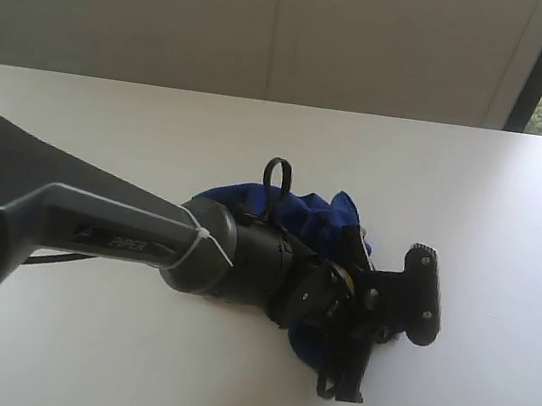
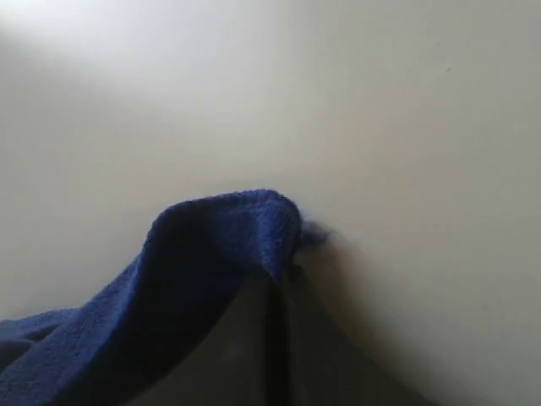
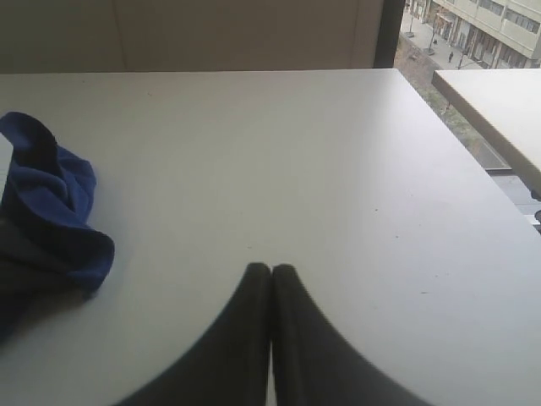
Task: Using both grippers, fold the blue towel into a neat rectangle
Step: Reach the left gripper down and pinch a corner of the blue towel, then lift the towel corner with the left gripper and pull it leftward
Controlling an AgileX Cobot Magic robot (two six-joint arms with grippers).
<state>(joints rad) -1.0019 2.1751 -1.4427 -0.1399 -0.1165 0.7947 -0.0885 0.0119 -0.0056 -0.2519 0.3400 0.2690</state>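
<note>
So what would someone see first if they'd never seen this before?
First, the big grey-and-black robot arm, which stretches from the left across the white table down onto a crumpled deep-blue fuzzy towel near the middle. Up close, the black left gripper is pinched shut on a raised fold of that towel. The black right gripper is shut on nothing, above bare tabletop.

blue towel [image 2: 211, 254] — fuzzy cloth, table [image 1: 159, 137] — smooth matt white
</note>
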